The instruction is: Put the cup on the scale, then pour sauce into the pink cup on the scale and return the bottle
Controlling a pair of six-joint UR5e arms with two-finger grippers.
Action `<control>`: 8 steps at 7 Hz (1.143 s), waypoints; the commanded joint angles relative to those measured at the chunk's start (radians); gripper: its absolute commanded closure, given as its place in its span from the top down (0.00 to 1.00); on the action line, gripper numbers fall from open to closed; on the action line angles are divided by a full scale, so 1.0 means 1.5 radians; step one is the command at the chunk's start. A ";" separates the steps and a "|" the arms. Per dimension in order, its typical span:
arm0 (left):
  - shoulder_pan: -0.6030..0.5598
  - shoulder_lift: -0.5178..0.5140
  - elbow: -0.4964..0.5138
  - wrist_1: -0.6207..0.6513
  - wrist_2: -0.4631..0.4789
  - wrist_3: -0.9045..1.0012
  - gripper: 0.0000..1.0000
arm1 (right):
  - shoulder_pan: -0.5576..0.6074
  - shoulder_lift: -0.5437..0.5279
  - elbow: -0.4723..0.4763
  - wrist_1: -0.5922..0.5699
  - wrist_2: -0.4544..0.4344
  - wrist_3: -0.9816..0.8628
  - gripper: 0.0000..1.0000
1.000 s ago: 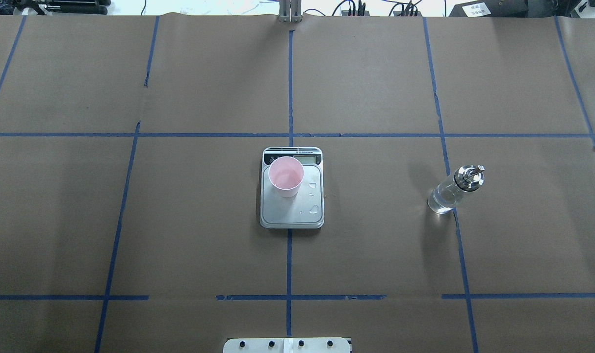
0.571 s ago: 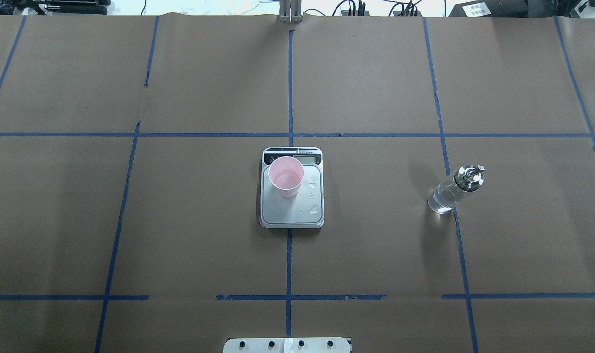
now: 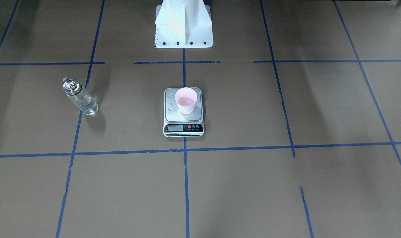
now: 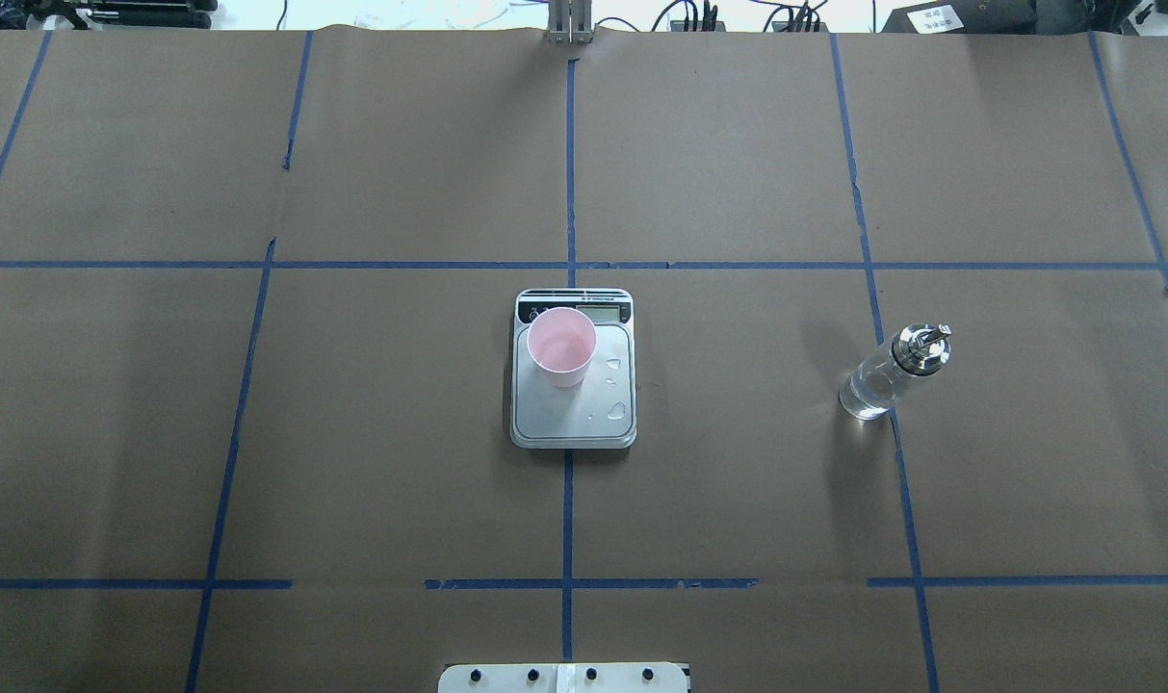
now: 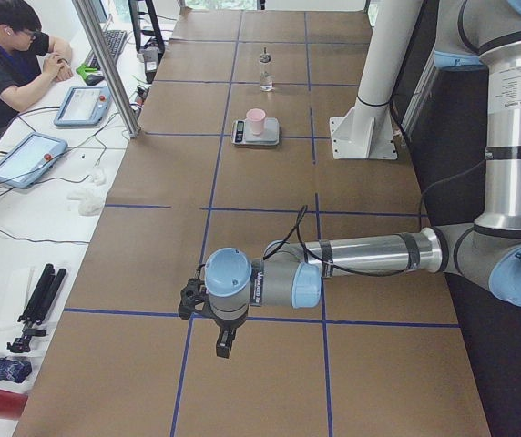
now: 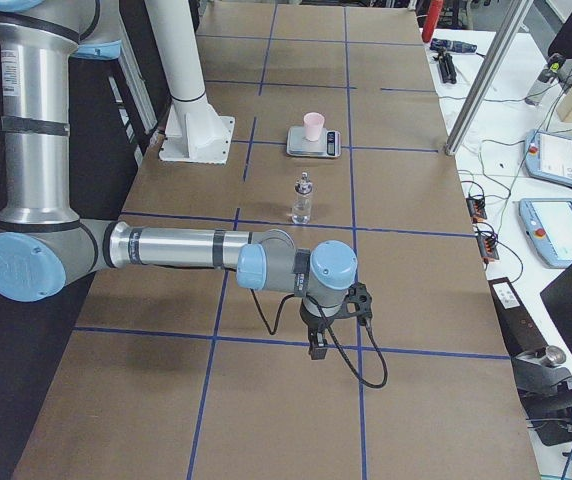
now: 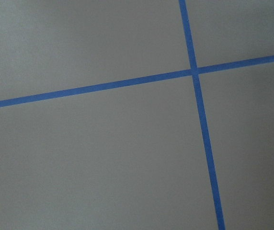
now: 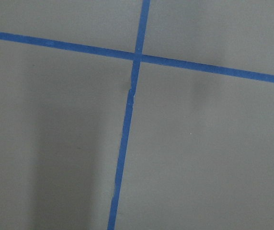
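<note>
At the right end of the tabletop [image 4: 738, 481], the right gripper [image 6: 316, 348] hangs over the tape lines. Can't tell how wide it's set. Next out is the one bottle [image 4: 882, 380], upright with its long axis vertical, so the right arm's clearly closer. Further left, one cup [image 4: 561, 345] sits on the one scale [image 4: 574, 419], with a few droplets [image 4: 620, 412] beside it. Way off at the far left end is the left gripper [image 5: 223, 350], width also unclear.

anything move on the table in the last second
Nothing visibly changed. The cup stays on the scale, and the bottle stays upright on the paper, apart from them on the robot's right.
</note>
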 commanded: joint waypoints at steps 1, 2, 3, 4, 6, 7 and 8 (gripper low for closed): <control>0.000 -0.001 -0.002 0.005 0.001 0.000 1.00 | 0.000 0.000 0.000 0.000 0.000 0.000 1.00; -0.001 0.000 -0.002 0.005 0.001 0.000 1.00 | 0.000 0.000 0.000 0.000 -0.001 0.000 1.00; -0.001 0.000 -0.002 0.004 0.002 0.000 1.00 | 0.000 0.000 0.000 0.000 -0.001 0.000 1.00; -0.001 0.000 -0.002 0.003 0.002 0.000 1.00 | 0.000 0.000 0.000 0.000 -0.001 0.000 1.00; -0.001 0.001 -0.001 0.003 0.004 0.000 1.00 | 0.000 0.000 0.000 0.000 -0.001 0.000 1.00; 0.000 0.002 -0.001 0.000 0.004 0.000 1.00 | 0.000 0.000 0.000 0.000 -0.001 0.001 1.00; 0.000 0.001 -0.002 -0.001 0.009 0.000 1.00 | 0.000 0.000 0.000 0.000 -0.001 0.001 1.00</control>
